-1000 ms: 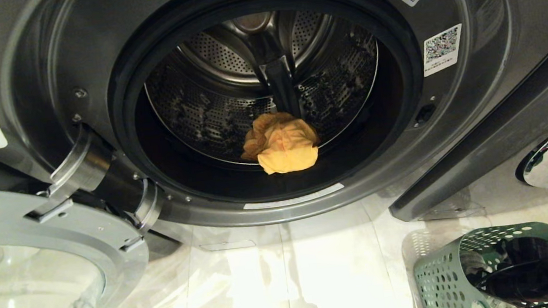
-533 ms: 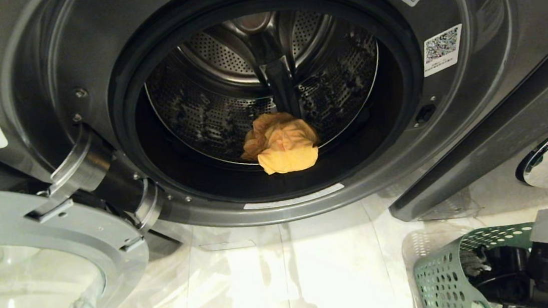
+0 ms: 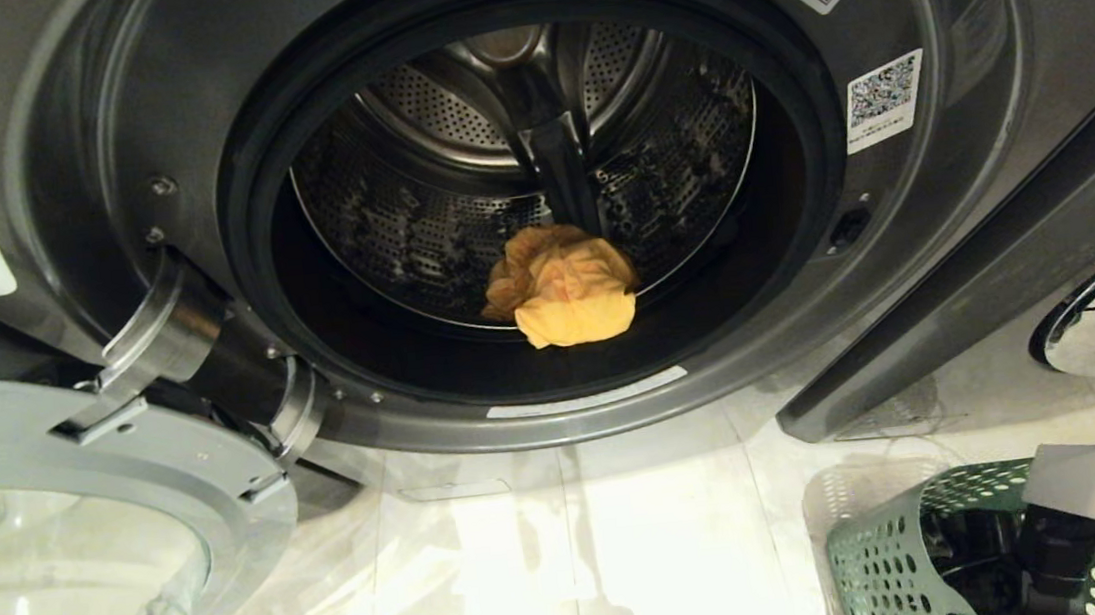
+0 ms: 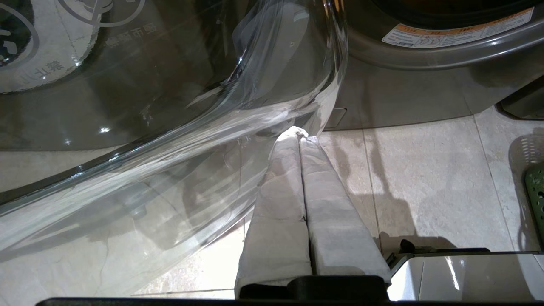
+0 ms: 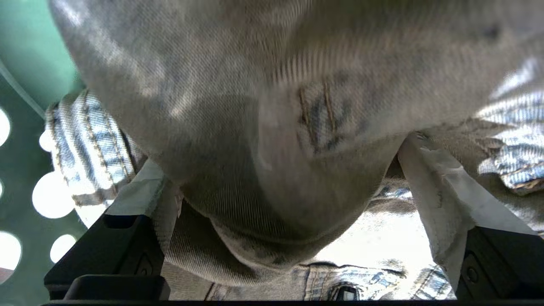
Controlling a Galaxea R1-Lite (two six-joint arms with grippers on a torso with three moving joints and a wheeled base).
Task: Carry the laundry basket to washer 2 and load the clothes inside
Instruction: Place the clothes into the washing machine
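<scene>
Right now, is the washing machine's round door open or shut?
Open. The glass door hangs swung aside, and the drum shows an orange cloth inside.

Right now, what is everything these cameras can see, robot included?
washer: one, dark grey, straight ahead, drum open
washer door: one, chrome rim with clear glass, swung open at left
orange garment: one, crumpled at the drum's front
laundry basket: one, green with round holes, on the floor at lower right
denim clothing: faded blue-grey, inside the basket
floor: pale tiles
left gripper: shut, beside the glass door
right gripper: open, pushed into the denim
</scene>
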